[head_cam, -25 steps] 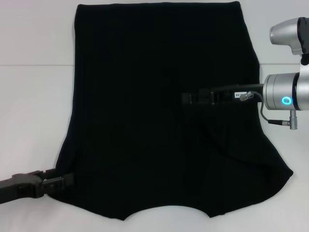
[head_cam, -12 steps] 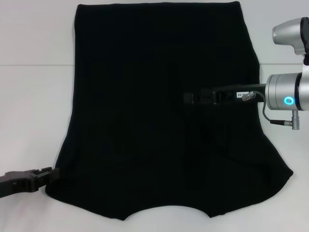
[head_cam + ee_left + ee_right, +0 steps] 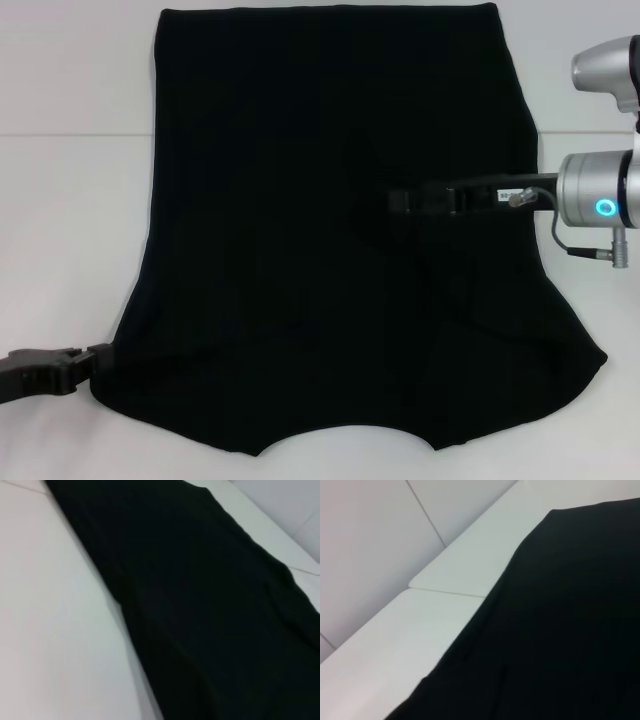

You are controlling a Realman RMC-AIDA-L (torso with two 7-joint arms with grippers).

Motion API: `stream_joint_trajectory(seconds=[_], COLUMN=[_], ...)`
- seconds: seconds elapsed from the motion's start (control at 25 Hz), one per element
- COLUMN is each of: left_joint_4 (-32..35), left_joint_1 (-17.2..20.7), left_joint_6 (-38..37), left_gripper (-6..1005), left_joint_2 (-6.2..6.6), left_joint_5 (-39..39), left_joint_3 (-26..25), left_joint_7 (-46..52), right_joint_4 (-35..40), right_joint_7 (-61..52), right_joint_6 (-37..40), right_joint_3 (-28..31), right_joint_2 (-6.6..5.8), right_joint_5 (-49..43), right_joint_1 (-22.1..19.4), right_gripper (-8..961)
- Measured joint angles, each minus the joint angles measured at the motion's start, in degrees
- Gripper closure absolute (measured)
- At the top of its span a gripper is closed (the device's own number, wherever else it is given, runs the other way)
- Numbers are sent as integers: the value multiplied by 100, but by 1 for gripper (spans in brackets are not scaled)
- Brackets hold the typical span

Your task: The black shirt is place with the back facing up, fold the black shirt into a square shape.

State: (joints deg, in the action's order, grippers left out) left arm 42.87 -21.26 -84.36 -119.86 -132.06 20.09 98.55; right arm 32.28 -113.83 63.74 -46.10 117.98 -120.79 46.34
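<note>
The black shirt (image 3: 300, 200) lies flat on the white table (image 3: 70, 220), with its curved neckline at the near edge and its straight hem far away. It spans most of the head view and also fills the left wrist view (image 3: 210, 605) and right wrist view (image 3: 570, 630). My left gripper (image 3: 95, 358) sits low on the table at the shirt's near-left corner, its tip right at the fabric's edge. My right gripper (image 3: 395, 203) reaches in from the right over the middle of the shirt, where the cloth bulges slightly beside its tip.
A seam (image 3: 70, 135) runs across the white table on the left. The right arm's silver wrist with a blue light ring (image 3: 600, 208) hangs past the shirt's right edge. The right wrist view shows the table's far edge (image 3: 445, 587) and a wall behind it.
My left gripper has drawn back to the left, from on the shirt's near-left corner to right at its edge. My right arm has shifted slightly to the right.
</note>
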Motion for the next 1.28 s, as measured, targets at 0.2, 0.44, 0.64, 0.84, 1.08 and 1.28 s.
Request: stream_joint_trajectory(seconds=[0.2,0.44,0.64,0.84,1.08,1.28], left_joint_4=[135,151,151,121,116,116], left_joint_1=[-29,-46,-45,-45,-62,-87], left_joint_6=[-210,-280,-285,-285,-285,-289], left_gripper=[957,970,968,966,964,962], left_joint_2=[64,93,95,82,89,99], left_joint_5=[-16,-16,-15,-2,-7,-9], left_joint_3=[-34,-48,-56,-59,-51,-49], left_joint_7=[24,30,25,-19,-22,-23], right_joint_4=[-181,-119,-119,-211,-335,-410], right_joint_7=[-113,-322,-361,-373,-446,-475], right_joint_6=[54,531,820,876,910,998], right_joint_3=[40,346,501,496,470,466], right_joint_2=[-254,-517,-788,-957,-960,-880], right_joint_5=[6,17,-14,-27,-415,-715], right_joint_1=[-146,-595,-1036,-1384,-1450,-1373], right_gripper=[164,164,165,166,169,172])
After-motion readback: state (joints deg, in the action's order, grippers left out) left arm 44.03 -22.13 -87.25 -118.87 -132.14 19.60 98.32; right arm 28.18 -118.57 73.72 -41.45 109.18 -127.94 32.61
